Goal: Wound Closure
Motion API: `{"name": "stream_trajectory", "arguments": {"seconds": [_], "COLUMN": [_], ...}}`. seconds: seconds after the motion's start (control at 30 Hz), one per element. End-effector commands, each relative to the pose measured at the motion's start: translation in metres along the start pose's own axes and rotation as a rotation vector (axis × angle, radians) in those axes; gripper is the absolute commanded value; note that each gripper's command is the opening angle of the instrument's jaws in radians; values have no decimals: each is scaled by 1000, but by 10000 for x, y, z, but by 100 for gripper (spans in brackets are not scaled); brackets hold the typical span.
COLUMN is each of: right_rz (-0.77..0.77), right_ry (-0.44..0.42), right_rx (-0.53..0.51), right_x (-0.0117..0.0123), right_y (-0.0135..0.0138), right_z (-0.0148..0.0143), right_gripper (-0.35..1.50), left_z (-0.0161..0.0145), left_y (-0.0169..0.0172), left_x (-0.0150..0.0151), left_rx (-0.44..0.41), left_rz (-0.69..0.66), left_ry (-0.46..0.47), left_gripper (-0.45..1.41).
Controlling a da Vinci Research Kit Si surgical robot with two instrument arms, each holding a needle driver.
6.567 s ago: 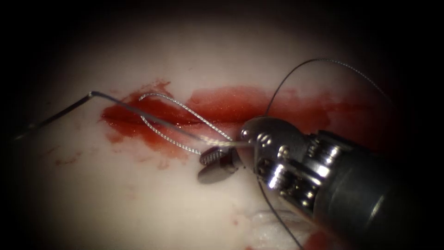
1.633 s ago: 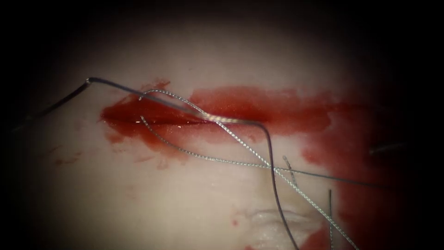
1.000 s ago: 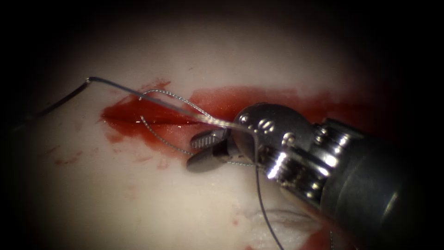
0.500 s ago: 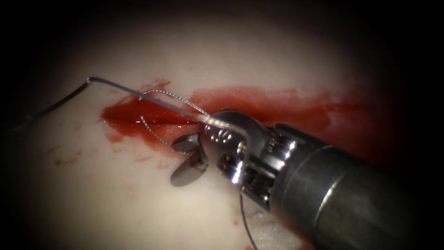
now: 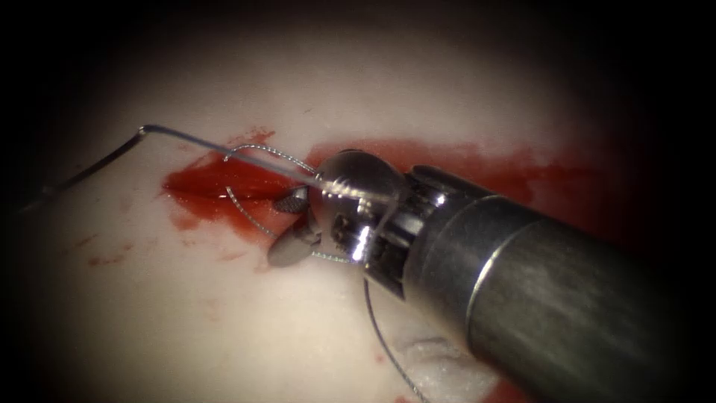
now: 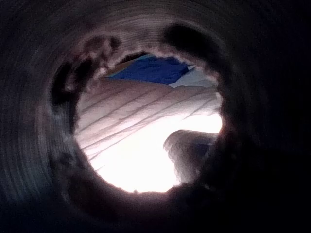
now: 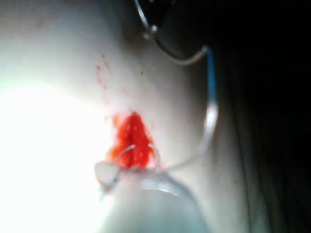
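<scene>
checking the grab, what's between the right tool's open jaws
In the endoscope view the right tool has its jaws open at the cut in the tissue. A loop of thread runs beside them, not between, over red fluid; not yet gripped.

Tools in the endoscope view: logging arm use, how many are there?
1: the right arm's tool, coming from the right, jaws open at the cut beside the thread.

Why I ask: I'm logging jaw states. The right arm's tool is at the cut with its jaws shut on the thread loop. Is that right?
Not quite. The endoscope view shows the right arm's tool at the cut in the tissue, but its jaws stand open, not shut. The thread loop lies beside them, and they hold nothing.
</scene>
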Motion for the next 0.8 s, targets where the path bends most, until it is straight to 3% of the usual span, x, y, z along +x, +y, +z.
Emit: {"name": "stream_trajectory", "arguments": {"seconds": [0.03,0.1,0.13,0.3,0.53,0.8], "right_rz": [-7,-12,-11,8,84,153], "right_ry": [-6,-16,-26,-24,-22,-33], "right_rx": [-7,-11,-12,-5,29,7], "right_x": [5,1,-1,-4,-21,-96], "right_y": [9,7,5,2,-1,-22], "right_z": [4,6,6,0,-29,-75], "right_gripper": [51,29,-31,-35,-35,-35], "left_z": [3,3,3,4,5,5], "left_y": [-9,-9,-9,-9,-7,-7], "left_x": [-10,-10,-10,-10,-11,-12], "left_rx": [4,4,4,4,1,1], "left_rz": [7,7,6,7,9,9], "left_ry": [-2,-2,-2,-3,-14,-20], "left_gripper": [-45,-45,-45,-45,-45,-45]}}
